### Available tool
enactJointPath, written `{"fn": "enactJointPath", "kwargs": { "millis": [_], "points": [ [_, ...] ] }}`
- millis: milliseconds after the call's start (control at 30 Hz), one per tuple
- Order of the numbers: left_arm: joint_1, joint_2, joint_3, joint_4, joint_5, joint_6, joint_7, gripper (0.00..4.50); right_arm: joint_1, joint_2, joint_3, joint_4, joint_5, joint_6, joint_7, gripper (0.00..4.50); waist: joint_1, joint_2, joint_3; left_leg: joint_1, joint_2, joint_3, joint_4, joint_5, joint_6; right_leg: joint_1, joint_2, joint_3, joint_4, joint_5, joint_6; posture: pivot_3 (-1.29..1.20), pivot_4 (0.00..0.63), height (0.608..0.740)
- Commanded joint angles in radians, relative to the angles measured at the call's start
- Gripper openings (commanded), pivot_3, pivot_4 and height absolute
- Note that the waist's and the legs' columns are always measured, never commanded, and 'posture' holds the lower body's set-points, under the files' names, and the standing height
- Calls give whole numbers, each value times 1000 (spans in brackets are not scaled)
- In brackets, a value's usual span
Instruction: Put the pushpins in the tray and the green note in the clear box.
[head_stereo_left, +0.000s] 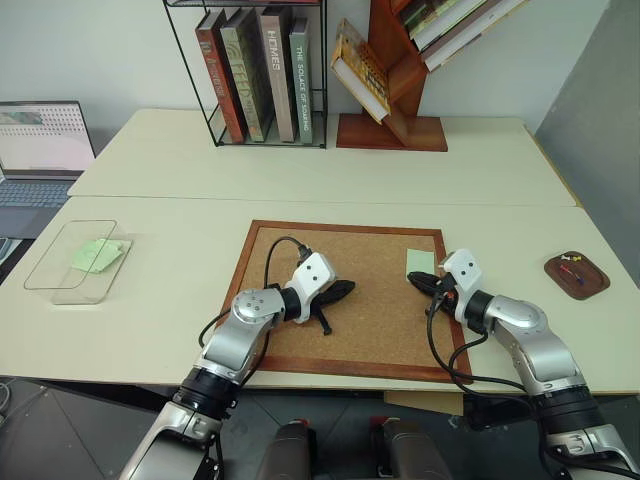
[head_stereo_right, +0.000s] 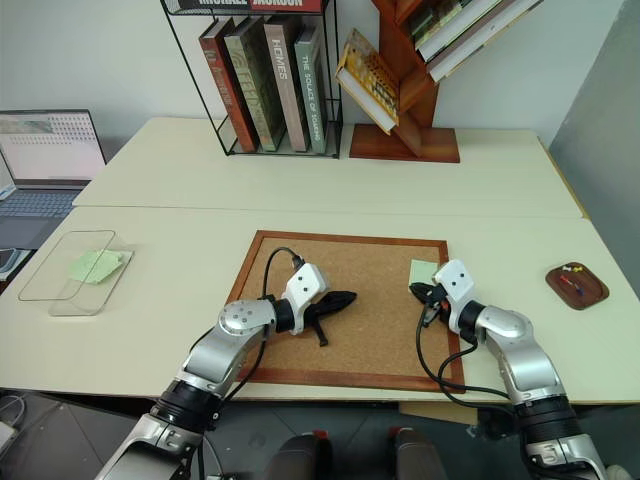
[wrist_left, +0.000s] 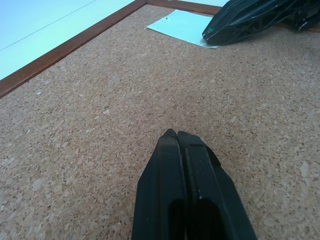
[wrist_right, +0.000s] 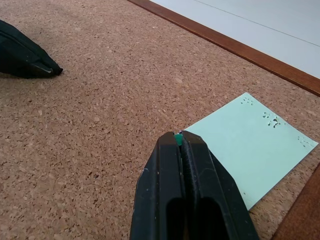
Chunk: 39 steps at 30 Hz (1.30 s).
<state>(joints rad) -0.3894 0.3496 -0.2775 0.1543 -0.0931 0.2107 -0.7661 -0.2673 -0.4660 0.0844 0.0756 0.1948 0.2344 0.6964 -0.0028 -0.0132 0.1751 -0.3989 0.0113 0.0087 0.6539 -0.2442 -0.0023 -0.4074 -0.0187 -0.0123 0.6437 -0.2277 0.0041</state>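
The pale green note (head_stereo_left: 420, 261) lies flat near the right edge of the cork board (head_stereo_left: 350, 300). At the note's near corner my right gripper (head_stereo_left: 413, 280) is shut on a green pushpin (wrist_right: 177, 139), whose head peeks out between the fingertips. My left gripper (head_stereo_left: 346, 290) is shut with nothing in it and lies low over the middle of the board. The brown oval tray (head_stereo_left: 577, 276) sits on the table to the right of the board, with red and yellow pushpins (head_stereo_left: 570, 262) in it. The clear box (head_stereo_left: 75, 260) stands far left and holds a light-green paper (head_stereo_left: 97, 255).
A wire rack of books (head_stereo_left: 258, 75) and a wooden tilted bookshelf (head_stereo_left: 395, 70) stand at the back of the table. A laptop (head_stereo_left: 40, 150) is at the far left. The note (wrist_right: 250, 150) shows several small pin holes near its far edge.
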Motion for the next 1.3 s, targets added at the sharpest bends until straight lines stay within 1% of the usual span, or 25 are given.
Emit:
{"fn": "enactJointPath", "kwargs": {
  "millis": [33,267,367,500,667,733,767,833,967,1100,1167,1300],
  "points": [
    [36,13,-18,49,41,36,13,0,-21,-38,-5,-88,-22,-72,37,22,0,0,0,0,0,0,0,0,0,0,0,0,0,0,0,0,150,740],
    [34,4,-12,50,34,35,15,0,-53,-81,-12,-193,-10,-68,87,22,0,0,0,-1,0,0,0,0,0,-1,0,0,0,0,0,0,150,740],
    [26,-3,-5,40,23,35,16,0,-61,-93,-14,-216,-3,-60,99,22,0,-2,1,0,0,-1,0,0,0,0,0,-1,0,0,0,0,150,740],
    [12,-26,38,-41,-45,92,16,0,-76,-103,-14,-241,-1,-58,109,22,0,-3,1,0,0,-1,0,0,0,0,0,-1,0,0,0,0,150,740],
    [-2,-24,104,-127,-111,126,15,0,-90,-100,-6,-256,-3,-57,113,22,0,-9,6,-2,0,0,0,0,0,-2,0,-1,0,0,0,0,150,740],
    [-15,-20,136,-133,-128,127,21,385,-97,-95,-3,-254,-2,-55,112,0,1,-11,7,-3,0,0,-1,0,0,-4,0,0,0,2,3,0,150,740],
    [-20,-18,147,-133,-138,131,17,492,-100,-93,-2,-252,-3,-55,112,0,1,-11,8,-3,0,0,-3,0,0,-4,0,0,0,2,3,0,150,740],
    [-24,-12,161,-131,-152,139,6,933,-105,-90,0,-249,-4,-58,113,0,1,-11,8,-3,0,1,-6,0,0,-6,0,0,0,2,3,0,150,740],
    [-29,0,164,-132,-157,132,-14,1755,-115,-86,2,-246,-3,-60,114,0,1,-11,8,-3,0,2,-8,0,0,-7,0,1,0,0,4,0,150,740],
    [-40,-13,171,-135,-166,131,-4,2539,-123,-82,4,-247,-3,-62,116,0,1,-12,8,-4,-1,2,-8,0,-1,-7,0,1,0,0,4,0,150,740],
    [-46,-14,161,-128,-145,97,2,2854,-126,-80,4,-251,-3,-61,115,0,1,-12,8,-4,-1,2,-8,0,-1,-7,0,1,0,0,4,0,150,740],
    [-69,21,92,-77,-7,-91,8,3560,-132,-68,4,-263,8,-43,110,0,2,-12,8,-3,-1,2,-8,0,0,-7,0,1,0,0,4,0,150,740]
  ]
}}
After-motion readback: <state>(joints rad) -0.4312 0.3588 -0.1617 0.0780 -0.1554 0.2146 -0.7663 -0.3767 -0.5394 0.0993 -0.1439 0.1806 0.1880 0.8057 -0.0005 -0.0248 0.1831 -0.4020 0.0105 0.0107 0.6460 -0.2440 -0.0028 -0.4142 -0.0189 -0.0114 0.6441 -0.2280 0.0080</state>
